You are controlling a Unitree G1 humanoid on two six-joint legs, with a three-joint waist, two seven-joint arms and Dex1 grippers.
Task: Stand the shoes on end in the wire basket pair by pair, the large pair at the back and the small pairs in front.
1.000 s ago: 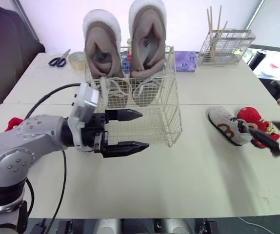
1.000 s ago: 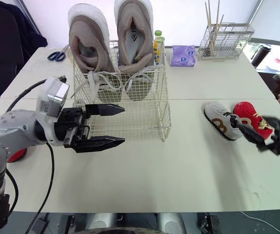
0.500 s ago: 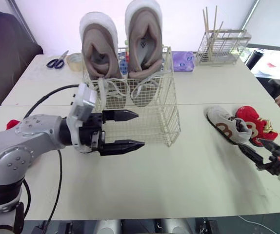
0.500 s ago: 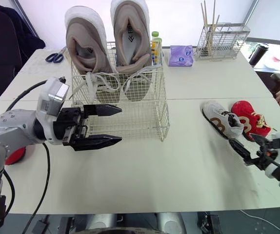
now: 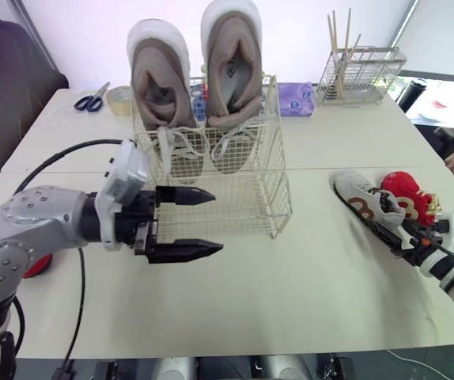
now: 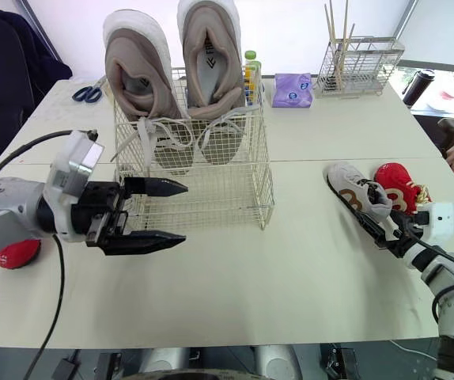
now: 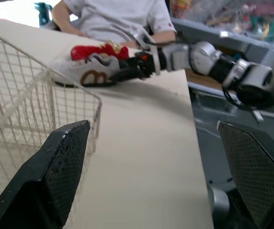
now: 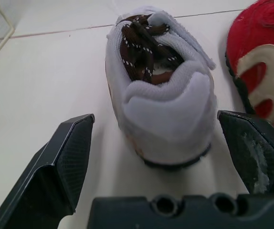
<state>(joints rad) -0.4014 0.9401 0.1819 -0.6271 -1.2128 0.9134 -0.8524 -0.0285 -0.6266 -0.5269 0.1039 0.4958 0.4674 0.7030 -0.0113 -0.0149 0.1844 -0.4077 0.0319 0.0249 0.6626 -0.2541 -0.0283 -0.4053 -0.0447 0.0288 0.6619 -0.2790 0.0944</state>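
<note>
Cream worktop (image 5: pixel 306 277) runs wide in front of you, with the basket (image 5: pixel 278 198) standing mid-left. The large pair (image 5: pixel 231 63) is already on end at its back, toes down, and the front half is free.

Your next thing is the white shoe (image 8: pixel 163 100). It lies on its sole on the right side of the worktop, well apart from the basket, with the red shoe (image 8: pixel 261 57) just beside it on the outer side. The right claw (image 8: pixel 154 119) sits low at its heel, fingers spread wide, one on each side and neither touching.

Expect it to be light and easy to lift. The upper looks like soft cloth with a padded collar, so it will give under the pads; the sole looks firmer. I would close across the heel, low down where the sole backs the sides, not on the collar, which may fold and let the shoe droop. Mind the outer finger: the red shoe is close there and could be nudged or pinched along. The laces could snag on the wire as you lower it in.

For looks: white upper, dark brown laces with pale flecks, a brown mark on its side, a dark edge round the sole.

The left claw (image 5: pixel 215 222) hangs spread and empty just in front of the basket.
</note>
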